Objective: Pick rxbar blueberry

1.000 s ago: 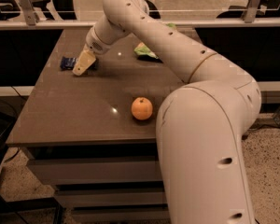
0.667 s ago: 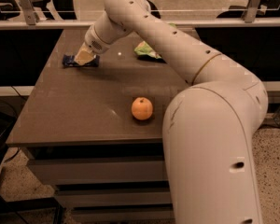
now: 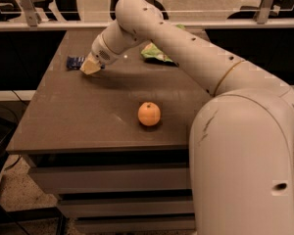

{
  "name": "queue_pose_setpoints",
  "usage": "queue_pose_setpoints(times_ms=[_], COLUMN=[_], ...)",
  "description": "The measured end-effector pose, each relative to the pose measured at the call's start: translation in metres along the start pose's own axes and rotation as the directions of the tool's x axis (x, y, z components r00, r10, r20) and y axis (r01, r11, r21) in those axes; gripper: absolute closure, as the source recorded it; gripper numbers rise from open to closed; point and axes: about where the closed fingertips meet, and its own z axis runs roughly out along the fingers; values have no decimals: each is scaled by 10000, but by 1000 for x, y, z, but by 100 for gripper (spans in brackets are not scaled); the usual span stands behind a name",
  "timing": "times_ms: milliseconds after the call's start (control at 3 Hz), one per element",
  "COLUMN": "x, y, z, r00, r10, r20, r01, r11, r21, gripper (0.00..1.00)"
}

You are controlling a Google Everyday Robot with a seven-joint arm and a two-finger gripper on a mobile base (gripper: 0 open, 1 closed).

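The tool (image 3: 90, 66) is low over the far part of the counter (image 3: 78, 126), at the end of the outstretched arm (image 3: 186, 48). Its pale tip is at or just above the counter top. Whether the tool is open or closed cannot be told from this view.

The rxbar blueberry (image 3: 74, 61) lies flat on the counter right at the tool's tip, on the side away from the arm. Only its dark blue outer end shows past the tool. Contact between the two cannot be made out, and the bar does not look lifted.

This appears to be the reach-and-grasp step, with the pick itself not yet done. The next move probably calls for settling the tool squarely across the thin bar, closing firmly on it, then raising it straight off the counter. A flat wrapper could slide away if it is pushed.

The orange (image 3: 149, 114) sits well behind the tool, toward the robot's base. The green snack bag (image 3: 157, 54) lies beyond the arm.
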Motion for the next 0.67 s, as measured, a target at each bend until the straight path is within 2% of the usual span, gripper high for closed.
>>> queue_pose_setpoints(times_ms=[333,667], x=[-7,-27], y=[2,-8], z=[-7,-26], r00=[9996,9978], r10=[-233,-582], r20=[-133,-318], r01=[231,579], r11=[9997,9983], r21=[-125,-103], gripper=[83,59])
